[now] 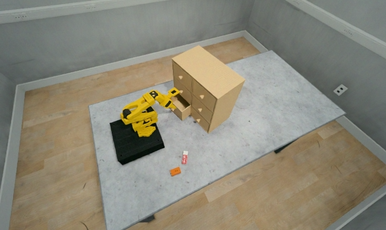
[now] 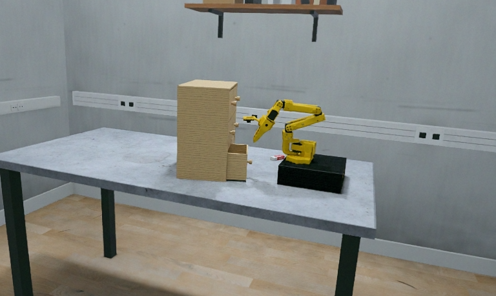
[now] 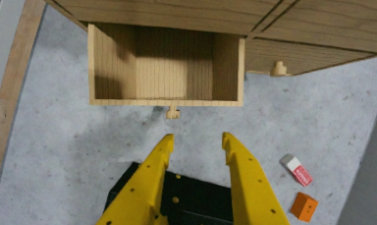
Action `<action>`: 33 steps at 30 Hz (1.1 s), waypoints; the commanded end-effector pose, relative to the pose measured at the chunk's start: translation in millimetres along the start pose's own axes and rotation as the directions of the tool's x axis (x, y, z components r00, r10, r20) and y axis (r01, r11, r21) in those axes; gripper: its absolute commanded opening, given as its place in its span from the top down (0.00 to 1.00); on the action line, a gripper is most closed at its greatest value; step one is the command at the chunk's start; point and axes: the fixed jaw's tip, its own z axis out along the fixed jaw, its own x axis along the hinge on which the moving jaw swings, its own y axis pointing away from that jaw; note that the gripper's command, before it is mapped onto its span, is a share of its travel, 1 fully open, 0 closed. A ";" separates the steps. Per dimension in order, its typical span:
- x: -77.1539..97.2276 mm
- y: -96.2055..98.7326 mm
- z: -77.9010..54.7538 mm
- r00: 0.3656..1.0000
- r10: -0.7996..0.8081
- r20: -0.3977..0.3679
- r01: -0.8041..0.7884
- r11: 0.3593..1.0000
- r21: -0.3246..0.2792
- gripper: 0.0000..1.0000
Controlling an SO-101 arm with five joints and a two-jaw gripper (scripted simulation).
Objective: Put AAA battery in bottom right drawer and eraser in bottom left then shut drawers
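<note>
The wooden chest (image 1: 207, 71) (image 2: 203, 132) has its bottom left drawer (image 1: 185, 114) (image 2: 237, 167) (image 3: 206, 103) pulled out; the wrist view shows no object inside it. The bottom right drawer (image 1: 200, 120) (image 3: 309, 58) is shut. My gripper (image 1: 174, 107) (image 2: 254, 140) (image 3: 198, 136) is open and empty, above and just in front of the open drawer. The white and red eraser (image 1: 184, 157) (image 2: 276, 157) (image 3: 296, 170) lies on the table, off to the right of the robot base. The AAA battery is not visible in any view.
An orange block (image 1: 175, 171) (image 3: 303, 206) lies on the table beside the eraser. The black robot base (image 1: 136, 143) (image 2: 310, 178) stands in front of the chest. The upper and middle drawers look shut, with knobs sticking out toward the arm.
</note>
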 end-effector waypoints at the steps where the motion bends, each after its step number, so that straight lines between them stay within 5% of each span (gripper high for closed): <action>1: -0.5 -0.9 -0.8 1.000 0.013 -0.004 -0.013 1.000 0.002 0.79; 27: -0.5 -0.9 -0.8 1.000 0.013 -0.004 -0.013 1.000 0.002 0.79; 33: -33.3 -3.5 -47.4 0.982 0.020 0.187 -0.023 1.000 0.013 0.77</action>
